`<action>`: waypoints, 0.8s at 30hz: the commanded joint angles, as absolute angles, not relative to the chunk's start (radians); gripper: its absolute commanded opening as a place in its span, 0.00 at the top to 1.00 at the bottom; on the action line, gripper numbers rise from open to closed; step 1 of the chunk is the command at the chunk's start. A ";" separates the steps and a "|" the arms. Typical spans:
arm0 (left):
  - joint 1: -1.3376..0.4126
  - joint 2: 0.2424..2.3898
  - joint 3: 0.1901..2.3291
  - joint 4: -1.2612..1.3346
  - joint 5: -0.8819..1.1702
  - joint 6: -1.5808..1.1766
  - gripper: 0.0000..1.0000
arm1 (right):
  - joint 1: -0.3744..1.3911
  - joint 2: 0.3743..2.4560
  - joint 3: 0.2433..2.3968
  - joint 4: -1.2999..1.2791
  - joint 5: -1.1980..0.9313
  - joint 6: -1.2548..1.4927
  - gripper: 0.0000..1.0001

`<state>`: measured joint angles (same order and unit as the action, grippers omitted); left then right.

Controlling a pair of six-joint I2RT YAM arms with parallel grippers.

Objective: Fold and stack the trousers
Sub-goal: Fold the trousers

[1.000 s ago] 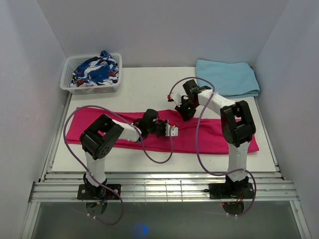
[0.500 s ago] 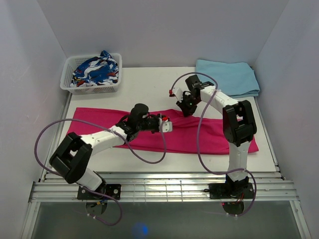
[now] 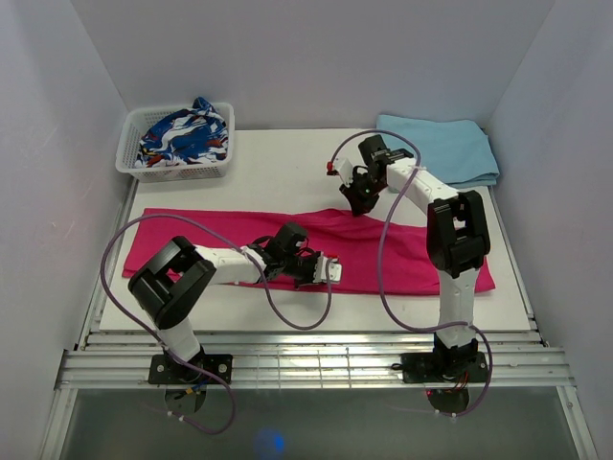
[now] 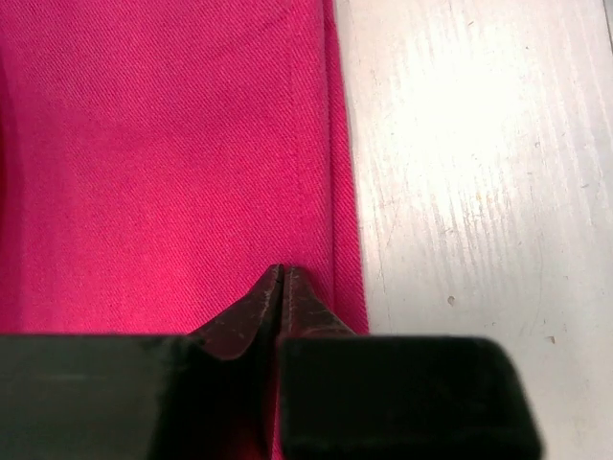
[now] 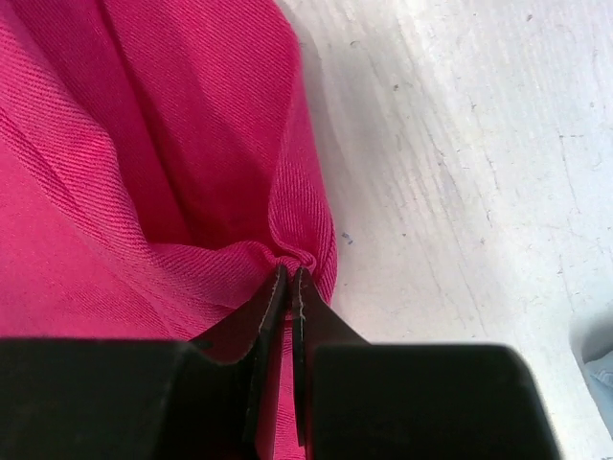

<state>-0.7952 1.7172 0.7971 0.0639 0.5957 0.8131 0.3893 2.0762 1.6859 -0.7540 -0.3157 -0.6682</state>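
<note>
At the far left, at the back: a basket (image 3: 172,169) with a patterned cloth (image 3: 182,136) inside. In front of that, spread long and flat across the table (image 3: 278,172) from left to right: the trousers (image 3: 192,235), bright pink, not yet folded short. Near the middle, at the near hem: the left gripper (image 4: 281,272), tips pressed down on the pink cloth just inside the hem, jaws almost together with only a thin slit. Hard to tell about any cloth caught there, with no bump or pinch to see. A bit further right, at the far hem: the right gripper (image 5: 290,272), jaws squeezed tight on a little bunch of pink cloth. At the far right, at the back: a folded blue cloth (image 3: 441,149), apart from the trousers. Looks like the straightening step, pulling the far hem smooth. Next, probably: get a sure hold at the near hem too, then let go of the far hem, keeping the cloth smooth
</note>
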 commanded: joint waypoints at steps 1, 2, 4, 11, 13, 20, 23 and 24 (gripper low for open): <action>-0.796 1.756 0.785 0.014 0.578 0.816 0.90 | 0.384 2.094 1.755 -0.738 -0.334 -0.663 0.92; -0.798 1.762 0.785 0.006 0.581 0.816 0.92 | 0.379 2.108 1.773 -0.736 -0.324 -0.663 0.92; -0.805 1.761 0.785 -0.040 0.610 0.825 0.95 | 0.373 2.126 1.796 -0.736 -0.311 -0.664 0.92; -0.834 1.737 0.775 -0.124 0.678 0.850 1.00 | 0.331 2.238 1.905 -0.680 -0.172 -0.597 0.92; -0.842 1.732 0.778 -0.156 0.687 0.851 1.00 | 0.328 2.258 1.928 -0.664 -0.132 -0.589 0.92; -0.853 1.735 0.788 -0.183 0.704 0.833 1.00 | 0.325 2.266 1.967 -0.643 -0.009 -0.543 0.42; -0.853 1.744 0.805 -0.187 0.706 0.807 0.98 | 0.324 2.194 1.971 -0.656 -0.040 -0.531 0.28; -0.853 1.744 0.811 -0.183 0.704 0.799 0.94 | 0.324 2.177 1.977 -0.670 -0.058 -0.532 0.27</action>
<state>-0.8238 1.7180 0.8215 -0.0208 0.6380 0.8467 0.3325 2.2784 1.9236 -0.7017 -0.0662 -0.5499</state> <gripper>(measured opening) 0.031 0.718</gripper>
